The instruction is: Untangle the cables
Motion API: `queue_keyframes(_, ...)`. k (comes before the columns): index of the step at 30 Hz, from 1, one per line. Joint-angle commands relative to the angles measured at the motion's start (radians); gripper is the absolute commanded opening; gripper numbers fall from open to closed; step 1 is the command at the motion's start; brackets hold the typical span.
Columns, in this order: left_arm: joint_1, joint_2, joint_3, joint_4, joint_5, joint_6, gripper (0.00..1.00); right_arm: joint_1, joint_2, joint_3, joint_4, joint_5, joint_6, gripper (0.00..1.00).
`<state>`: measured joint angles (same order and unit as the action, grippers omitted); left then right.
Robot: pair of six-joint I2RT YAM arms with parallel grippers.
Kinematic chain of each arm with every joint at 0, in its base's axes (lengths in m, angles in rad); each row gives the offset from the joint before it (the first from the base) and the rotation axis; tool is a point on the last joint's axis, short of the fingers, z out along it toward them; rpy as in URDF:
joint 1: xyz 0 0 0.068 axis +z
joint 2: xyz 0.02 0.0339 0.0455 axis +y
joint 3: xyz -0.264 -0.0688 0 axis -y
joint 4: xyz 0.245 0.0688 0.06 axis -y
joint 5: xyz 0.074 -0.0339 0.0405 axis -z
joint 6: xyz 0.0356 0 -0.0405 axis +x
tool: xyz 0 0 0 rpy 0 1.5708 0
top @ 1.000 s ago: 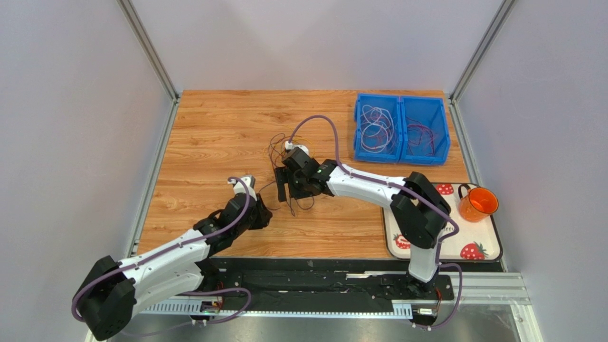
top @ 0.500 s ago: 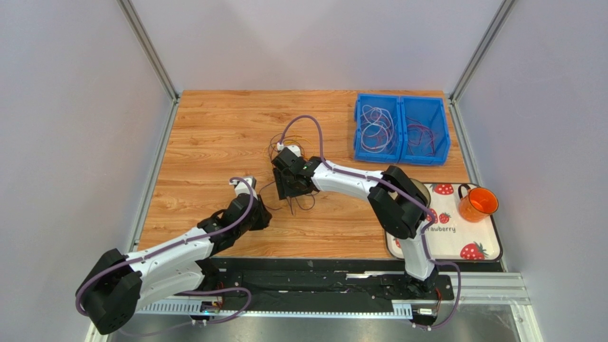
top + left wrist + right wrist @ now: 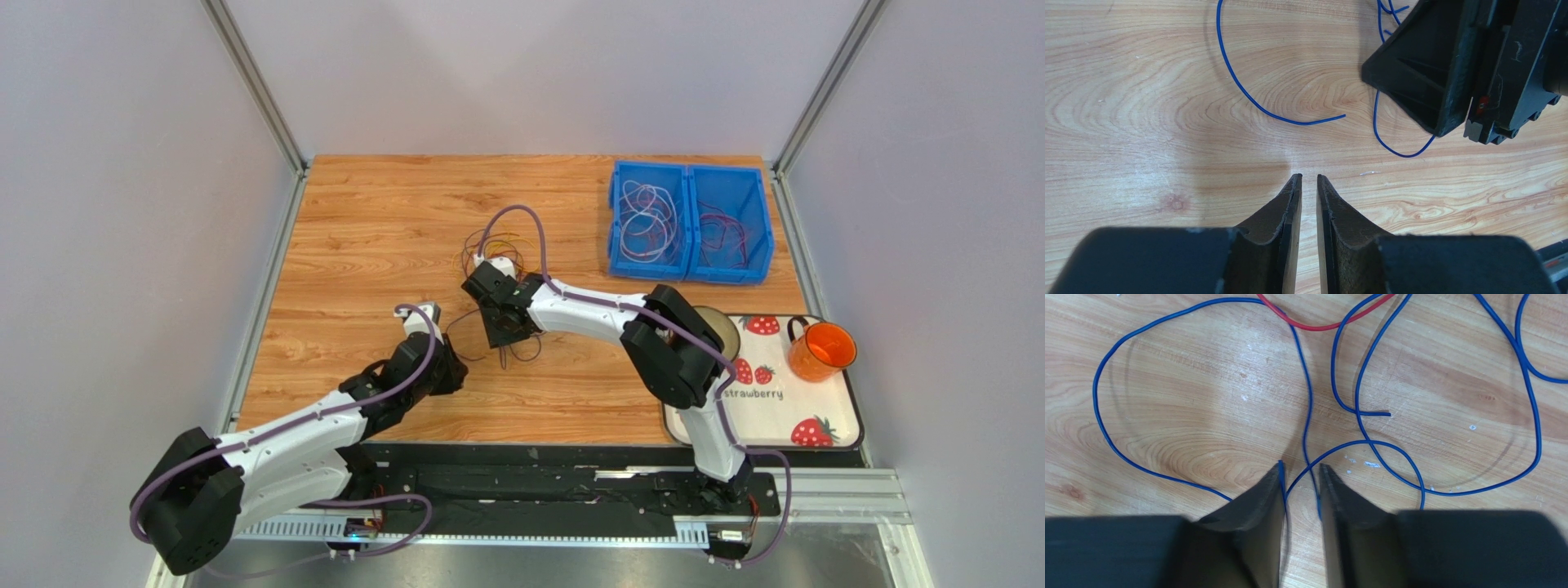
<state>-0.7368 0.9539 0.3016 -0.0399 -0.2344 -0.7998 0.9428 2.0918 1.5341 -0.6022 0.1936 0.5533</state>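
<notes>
A loose tangle of thin cables [image 3: 525, 348] lies mid-table, under and around my right gripper [image 3: 503, 324]. In the right wrist view, blue cable [image 3: 1309, 404] loops over the wood and a red cable [image 3: 1315, 326] crosses the top edge. The right gripper [image 3: 1301, 465] is open by a narrow gap, with two blue strands running between its fingers. My left gripper [image 3: 444, 363] hangs low to the left of the tangle. In its own view the left gripper [image 3: 1308, 177] is open by a slit and holds nothing. A blue cable end [image 3: 1247, 101] lies ahead of it.
A blue two-compartment bin [image 3: 691, 223] at the back right holds more wires. A strawberry-print tray [image 3: 797, 417] at the front right carries an orange cup [image 3: 822, 350]. The right arm's thick purple hose [image 3: 515, 221] arches over the tangle. The right gripper's black housing [image 3: 1438, 67] fills the left wrist view's upper right.
The right gripper lowered over the tangle and its jaws narrowed from wide to a small gap around blue strands. The left arm barely moved.
</notes>
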Motion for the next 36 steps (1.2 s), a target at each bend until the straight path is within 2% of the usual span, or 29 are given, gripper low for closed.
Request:
queue_keyframes(1,0.004,-0.003,0.019,0.032,-0.005,-0.004,0.23,0.008,0.014,0.044,-0.01,0.03,0.004,0.25)
queue_keyframes(2,0.004,-0.001,0.021,0.031,-0.005,-0.004,0.23,0.007,0.017,0.049,-0.011,0.033,0.002,0.21)
queue_keyframes(4,0.004,-0.001,0.021,0.029,-0.005,-0.003,0.22,0.007,0.022,0.058,-0.024,0.041,-0.007,0.01)
queue_keyframes(5,0.004,-0.001,0.021,0.029,-0.005,-0.006,0.22,0.007,0.022,0.072,-0.031,0.046,-0.009,0.0)
queue_keyframes(10,0.004,-0.004,0.021,0.028,-0.006,-0.006,0.22,0.007,-0.033,0.1,-0.082,0.063,-0.027,0.0)
queue_keyframes(24,0.002,-0.006,0.018,0.034,-0.003,-0.006,0.2,-0.021,-0.423,0.116,-0.191,0.178,-0.091,0.0)
queue_keyframes(30,0.004,-0.009,0.016,0.034,0.0,-0.006,0.2,-0.105,-0.522,0.149,-0.218,0.213,-0.133,0.0)
queue_keyframes(36,0.004,-0.01,0.014,0.034,0.001,-0.004,0.2,-0.26,-0.581,0.187,-0.24,0.222,-0.185,0.0)
